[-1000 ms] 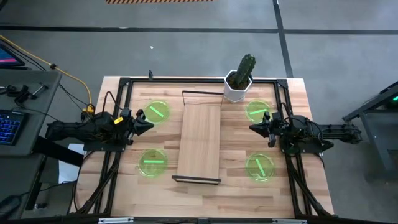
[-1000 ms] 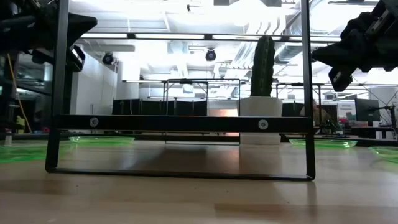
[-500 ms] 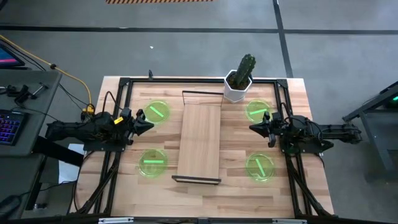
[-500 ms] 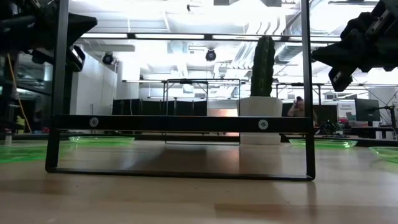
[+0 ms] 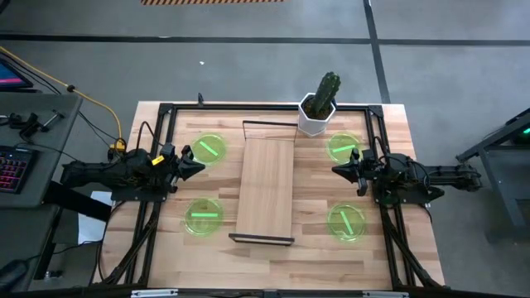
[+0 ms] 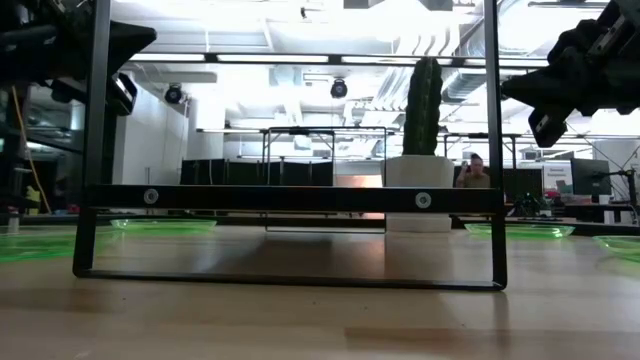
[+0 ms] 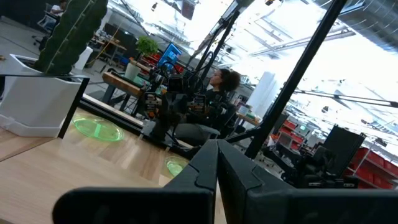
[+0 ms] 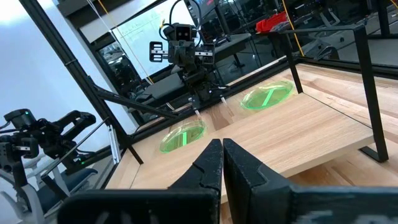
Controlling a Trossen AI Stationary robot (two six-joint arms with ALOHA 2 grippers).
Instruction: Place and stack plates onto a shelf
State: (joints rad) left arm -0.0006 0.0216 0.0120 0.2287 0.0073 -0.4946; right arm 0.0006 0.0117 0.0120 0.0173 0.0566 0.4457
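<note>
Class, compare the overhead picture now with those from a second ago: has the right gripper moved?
No. In the high view the right gripper sits at the same spot beside the shelf, just below the cactus pot, as before.

In the low view, a person in the room beyond the table shows more fully beside the cactus pot. On the desk by the table's left edge, the keyboard glows red

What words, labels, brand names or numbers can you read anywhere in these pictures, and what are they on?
None can be read.
The plates, shelf and white cactus pot carry no text.
Background boards and screens in the wrist views are too blurred to read.
</note>
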